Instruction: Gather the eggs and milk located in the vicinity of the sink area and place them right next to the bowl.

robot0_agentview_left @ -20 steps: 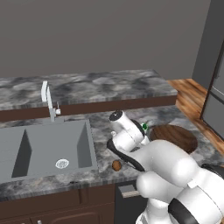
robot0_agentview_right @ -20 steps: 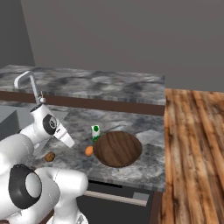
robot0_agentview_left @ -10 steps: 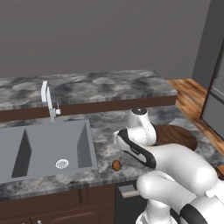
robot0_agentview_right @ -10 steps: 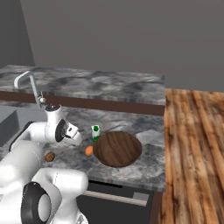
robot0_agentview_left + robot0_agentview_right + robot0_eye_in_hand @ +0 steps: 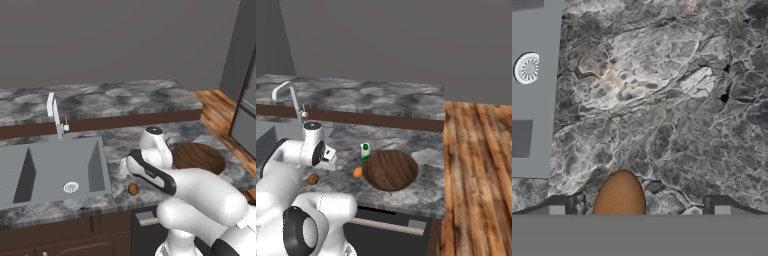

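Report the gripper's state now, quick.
Gripper: open, holding nothing; the brown egg lies on the counter between its fingertips.

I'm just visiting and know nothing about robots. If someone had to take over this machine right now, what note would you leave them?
Gripper: jaws wide open, holding nothing, hanging over the dark brown egg, which shows between the finger tips in the hand view.
Things: that brown egg lies on the grey marbled counter between the grey recessed sink and the wide dark-brown wooden bowl. The bright orange egg and the small white carton with green top sit right by the bowl's rim.
Done: orange egg and milk carton are placed.
Left: grasp the brown egg and set it beside the bowl.
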Motion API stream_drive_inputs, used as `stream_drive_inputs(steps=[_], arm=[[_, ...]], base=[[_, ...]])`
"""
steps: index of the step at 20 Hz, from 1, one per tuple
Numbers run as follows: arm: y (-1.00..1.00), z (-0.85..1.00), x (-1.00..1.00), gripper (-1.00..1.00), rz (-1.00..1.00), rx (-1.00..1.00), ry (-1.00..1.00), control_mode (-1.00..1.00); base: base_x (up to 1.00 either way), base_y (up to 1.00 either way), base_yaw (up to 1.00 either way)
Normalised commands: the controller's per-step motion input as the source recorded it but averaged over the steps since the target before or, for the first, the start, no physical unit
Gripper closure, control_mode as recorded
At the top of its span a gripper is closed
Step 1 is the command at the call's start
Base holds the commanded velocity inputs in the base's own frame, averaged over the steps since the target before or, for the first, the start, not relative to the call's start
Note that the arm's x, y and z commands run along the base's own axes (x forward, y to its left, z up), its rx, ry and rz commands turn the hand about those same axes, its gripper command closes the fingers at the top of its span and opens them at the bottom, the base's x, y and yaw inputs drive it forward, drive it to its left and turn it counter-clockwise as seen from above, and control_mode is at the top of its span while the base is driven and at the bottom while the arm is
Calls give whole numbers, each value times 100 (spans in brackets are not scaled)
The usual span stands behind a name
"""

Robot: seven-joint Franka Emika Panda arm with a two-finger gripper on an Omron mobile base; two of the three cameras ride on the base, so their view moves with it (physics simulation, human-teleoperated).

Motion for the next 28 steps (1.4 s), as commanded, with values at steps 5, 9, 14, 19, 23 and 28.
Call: stream_drive_inputs(steps=[5,9,14,19,23,28], arm=[[20,0,0,-100,1,-3,10,-100],[0,0,-4,-100,0,-2,1,-100],[0,3,-41,-100,0,0,0,-100],[0,-5,-20,-100,0,0,0,-100],[0,-24,0,-100,0,-1,0,-100],[0,-25,0,-100,0,-1,0,-100]], base=[[0,0,0],[0,0,0],[0,0,0],[0,0,0],[0,0,0],[0,0,0]])
